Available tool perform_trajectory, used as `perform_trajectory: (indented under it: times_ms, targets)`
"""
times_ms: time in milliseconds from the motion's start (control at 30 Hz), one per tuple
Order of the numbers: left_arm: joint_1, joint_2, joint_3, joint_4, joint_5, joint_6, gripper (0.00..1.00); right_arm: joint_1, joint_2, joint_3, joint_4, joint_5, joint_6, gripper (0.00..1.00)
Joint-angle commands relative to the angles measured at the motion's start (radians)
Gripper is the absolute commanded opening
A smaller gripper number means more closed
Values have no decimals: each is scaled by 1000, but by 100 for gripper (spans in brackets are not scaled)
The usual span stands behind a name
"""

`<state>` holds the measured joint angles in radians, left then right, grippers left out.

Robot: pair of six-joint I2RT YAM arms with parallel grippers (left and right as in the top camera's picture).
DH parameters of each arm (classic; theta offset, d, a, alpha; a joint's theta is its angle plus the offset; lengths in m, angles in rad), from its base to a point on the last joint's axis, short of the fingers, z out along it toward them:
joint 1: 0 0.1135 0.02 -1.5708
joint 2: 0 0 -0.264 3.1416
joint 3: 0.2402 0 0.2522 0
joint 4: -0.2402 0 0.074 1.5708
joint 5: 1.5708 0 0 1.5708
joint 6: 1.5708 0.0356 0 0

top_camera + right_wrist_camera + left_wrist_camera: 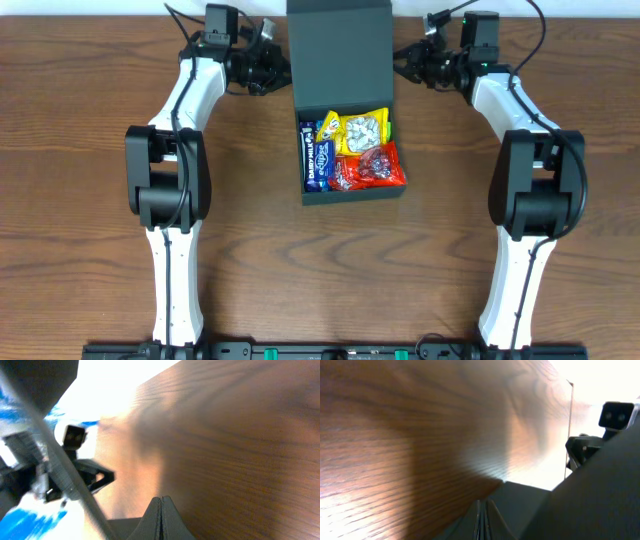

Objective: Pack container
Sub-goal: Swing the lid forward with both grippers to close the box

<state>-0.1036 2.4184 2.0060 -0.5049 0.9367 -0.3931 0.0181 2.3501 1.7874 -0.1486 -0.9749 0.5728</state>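
Packets filled the container, which sat mid-worktop between my two arms. A blue packet lay along its left wall, a yellow packet toward the hinge, and a red packet at the near right corner. I saw nothing loose on the wood around it, so I judged the loading done and the closing step in hand.

Beyond the packets, the lid lay thrown back toward the far edge. How steeply it stood I couldn't tell from above. At that far end my left fingers were pressed fully together and held nothing, just beside the lid's left edge. My right fingers were likewise clamped on nothing, near its right edge. Whether either set touched the cardboard, I couldn't make out.

Next, as I read it, both sets would need to get behind the flap and swing it forward evenly, so it wouldn't twist or catch on the yellow packet.
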Motion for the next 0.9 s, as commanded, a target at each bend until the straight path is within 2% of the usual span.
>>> perform_trajectory:
  times_ms: [0,167,333,467,600,867]
  targets:
    - [-13,-48,34,-27,51,118,6,14,8,-1,31,-211,-13,2]
    - [-13,-124,34,-92,43,266,6,13,6,-1,49,-303,-79,2]
    - [-13,-233,34,-227,-58,441,6,13,-17,-1,48,-395,-179,2]
    - [-13,-306,34,-305,-79,557,6,13,-42,-1,36,-407,-189,2]
    - [-13,-354,34,-377,-109,643,6,14,-50,-1,-63,-406,-233,2]
    - [-16,-360,34,-518,-106,784,6,13,-50,-1,-413,-301,-515,2]
